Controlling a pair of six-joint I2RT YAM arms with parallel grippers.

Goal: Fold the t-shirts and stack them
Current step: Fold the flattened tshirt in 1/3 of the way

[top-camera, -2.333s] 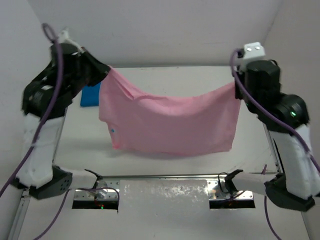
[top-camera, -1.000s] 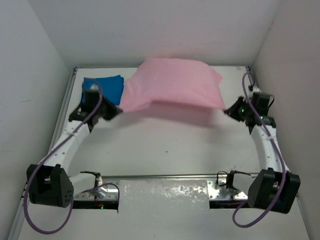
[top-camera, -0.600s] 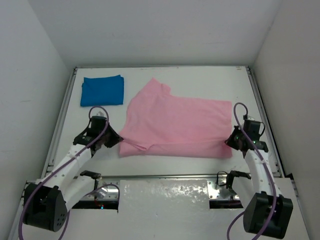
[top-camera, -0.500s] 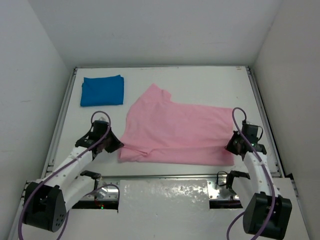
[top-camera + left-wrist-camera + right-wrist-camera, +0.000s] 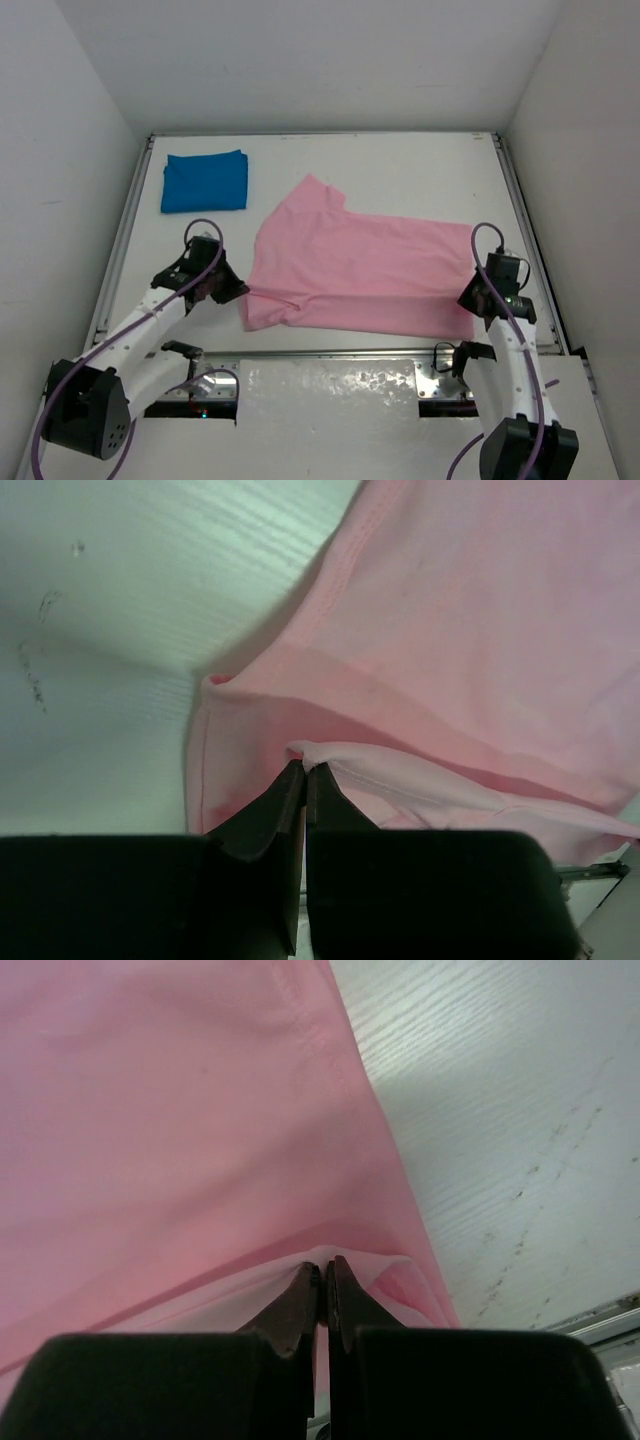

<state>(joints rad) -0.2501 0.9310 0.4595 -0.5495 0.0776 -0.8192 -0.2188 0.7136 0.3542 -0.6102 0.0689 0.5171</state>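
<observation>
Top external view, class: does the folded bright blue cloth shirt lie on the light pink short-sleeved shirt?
No, the folded bright blue cloth shirt lies apart from the light pink short-sleeved shirt, with bare table between them.

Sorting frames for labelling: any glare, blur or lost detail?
Top external: sharp, evenly lit, glare on the near metal plate. Left wrist: left end effector underexposed black; pink t-shirt seams legible. Right wrist: right end effector black; table grain crisp.
</observation>
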